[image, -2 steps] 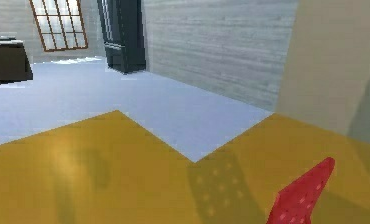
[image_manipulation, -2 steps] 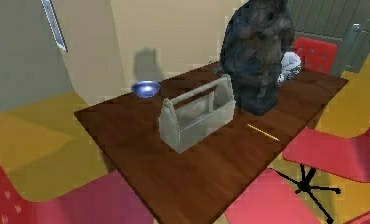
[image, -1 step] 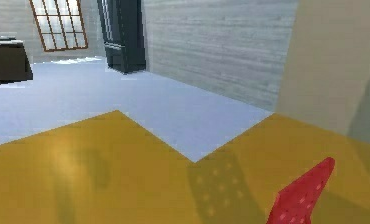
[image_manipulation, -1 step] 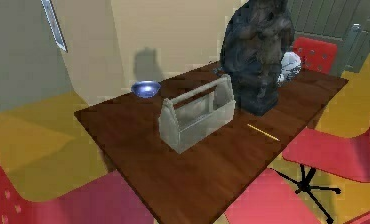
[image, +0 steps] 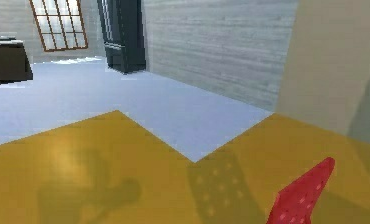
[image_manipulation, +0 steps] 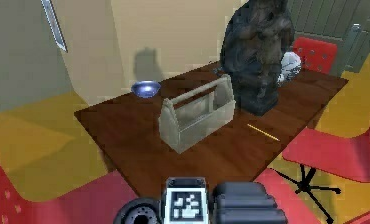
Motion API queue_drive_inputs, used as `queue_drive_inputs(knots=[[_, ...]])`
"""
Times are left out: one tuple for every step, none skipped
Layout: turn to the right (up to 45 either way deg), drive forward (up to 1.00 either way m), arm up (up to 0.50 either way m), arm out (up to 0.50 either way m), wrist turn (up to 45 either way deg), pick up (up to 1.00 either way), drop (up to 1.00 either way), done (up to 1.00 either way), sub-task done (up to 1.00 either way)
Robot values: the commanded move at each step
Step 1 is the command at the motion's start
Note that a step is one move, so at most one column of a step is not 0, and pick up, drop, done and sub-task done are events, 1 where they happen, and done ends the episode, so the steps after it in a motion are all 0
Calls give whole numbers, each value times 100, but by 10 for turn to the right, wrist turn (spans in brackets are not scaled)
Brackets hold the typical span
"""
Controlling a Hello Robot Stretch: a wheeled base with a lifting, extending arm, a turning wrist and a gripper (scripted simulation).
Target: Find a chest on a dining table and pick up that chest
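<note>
The gripper (image_manipulation: 143, 212) is showing as a dark body at the arm side view's bottom edge, beside a white marker square. Its far end is too indistinct to make out, so neither its state nor whether it is holding anything can be told. Just beyond it the dark tabletop (image_manipulation: 113, 125) is stretching away. Farther out, almost straight ahead of the gripper and slightly to its right in that view, the chest (image_manipulation: 198, 115) is sitting upright near the tabletop's middle: a tan open box with a handle bar across its top. Right of the chest, apart from it, a thin yellow stick (image_manipulation: 261, 130) is lying. Beyond the chest a dark statue (image_manipulation: 258, 55) is standing close behind it, and out to the gripper's far left a small blue bowl (image_manipulation: 146, 89) is resting by the far edge. The search is looking finished, and the step in hand is lining up for the grasp. The next move is probably calling for the arm to be raised clear of the tabletop's edge, extended toward the handle, and stopped short of the statue.
</note>
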Motion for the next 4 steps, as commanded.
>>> queue_drive_inputs(knots=[[0,0,0,36,0,0,0,0,0],[0,0,0,0,450,0,0,0,0],[0,0,0,0,450,0,0,0,0],[0,0,0,0,450,0,0,0,0]])
